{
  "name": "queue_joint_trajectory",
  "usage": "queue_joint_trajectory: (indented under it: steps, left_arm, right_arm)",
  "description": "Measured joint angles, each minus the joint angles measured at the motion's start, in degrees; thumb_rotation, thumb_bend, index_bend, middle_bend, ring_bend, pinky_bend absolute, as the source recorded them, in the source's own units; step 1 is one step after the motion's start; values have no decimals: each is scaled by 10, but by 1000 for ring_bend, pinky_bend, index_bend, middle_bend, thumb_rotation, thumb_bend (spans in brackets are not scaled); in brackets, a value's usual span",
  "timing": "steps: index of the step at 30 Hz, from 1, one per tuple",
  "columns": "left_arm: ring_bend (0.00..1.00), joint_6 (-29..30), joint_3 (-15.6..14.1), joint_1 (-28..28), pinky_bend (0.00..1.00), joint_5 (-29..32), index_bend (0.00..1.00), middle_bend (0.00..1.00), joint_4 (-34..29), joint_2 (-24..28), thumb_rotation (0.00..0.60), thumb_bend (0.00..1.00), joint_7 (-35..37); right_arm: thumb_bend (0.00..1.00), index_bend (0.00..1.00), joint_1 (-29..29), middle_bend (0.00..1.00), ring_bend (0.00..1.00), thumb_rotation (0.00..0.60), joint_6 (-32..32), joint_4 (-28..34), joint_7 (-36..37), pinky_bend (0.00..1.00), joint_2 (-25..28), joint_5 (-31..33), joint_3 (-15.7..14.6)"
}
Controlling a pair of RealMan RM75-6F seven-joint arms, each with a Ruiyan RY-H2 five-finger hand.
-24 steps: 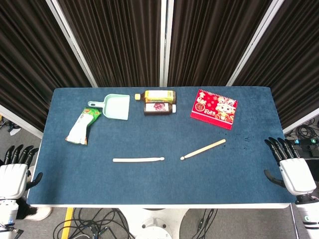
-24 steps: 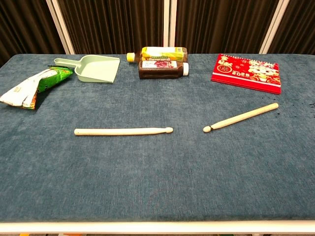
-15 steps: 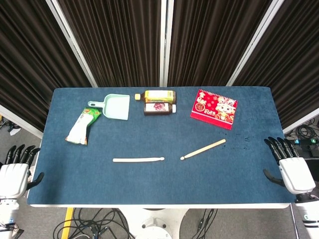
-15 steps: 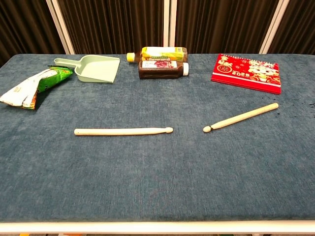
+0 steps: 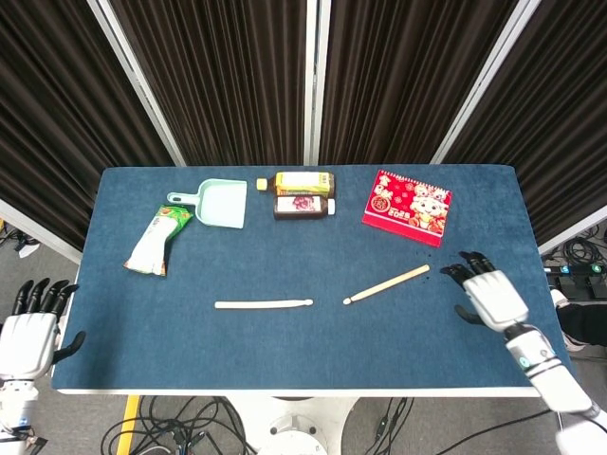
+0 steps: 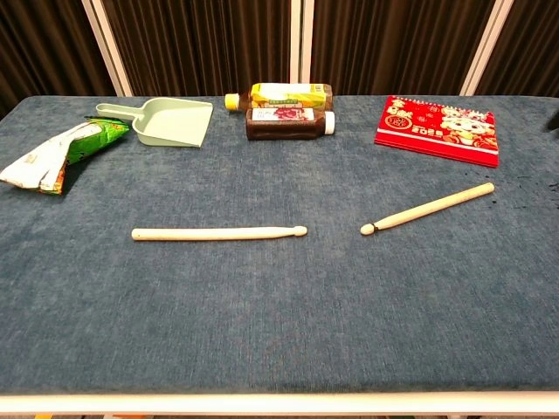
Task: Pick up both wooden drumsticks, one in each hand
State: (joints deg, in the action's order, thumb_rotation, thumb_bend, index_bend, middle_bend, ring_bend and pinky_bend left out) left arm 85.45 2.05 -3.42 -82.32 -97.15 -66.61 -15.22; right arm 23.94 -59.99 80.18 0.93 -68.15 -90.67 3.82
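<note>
Two pale wooden drumsticks lie on the blue table (image 5: 303,346). The left drumstick (image 5: 264,304) (image 6: 218,233) lies flat, its tip pointing right. The right drumstick (image 5: 386,284) (image 6: 428,208) lies at a slant, tip toward the table's middle. My right hand (image 5: 490,296) hovers over the table's right part, fingers apart and empty, a short way right of that stick's butt end. My left hand (image 5: 28,332) stays off the table's left edge, fingers spread, holding nothing. The chest view shows neither hand plainly.
Along the back stand a mint dustpan (image 5: 216,203), two bottles lying on their sides (image 5: 302,193) and a red calendar (image 5: 408,206). A green and white snack bag (image 5: 156,239) lies at the left. Cables trail on the floor below the front edge.
My right hand has moved from beyond the table's right edge inward over the table, toward the slanted drumstick. The left hand sank slightly. Both drumsticks lie as before.
</note>
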Motion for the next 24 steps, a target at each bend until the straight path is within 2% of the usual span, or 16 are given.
queue_joint_trajectory:
  steps: [4, 5, 15, 24]
  left_arm:
    - [52, -12, 1, -3, 210, 11, 183, 131, -5, 2, 600, 235, -3]
    - [52, -15, 1, -5, 221, 13, 183, 131, -7, 3, 600, 235, -3]
    - [52, -23, 5, -11, 203, 20, 183, 131, -4, 1, 600, 235, -4]
    - [52, -24, 4, -11, 196, 22, 183, 131, 2, -1, 600, 235, 3]
  right_arm:
    - [208, 330, 41, 322, 102, 600, 44, -82, -7, 168, -66, 8, 5]
    - [207, 336, 49, 325, 106, 600, 51, -103, -9, 173, -82, 9, 6]
    - [203, 427, 113, 391, 156, 600, 82, -326, -4, 212, -248, 0, -4]
    - [204, 512, 129, 468, 220, 600, 46, -431, 29, 229, -320, -17, -22]
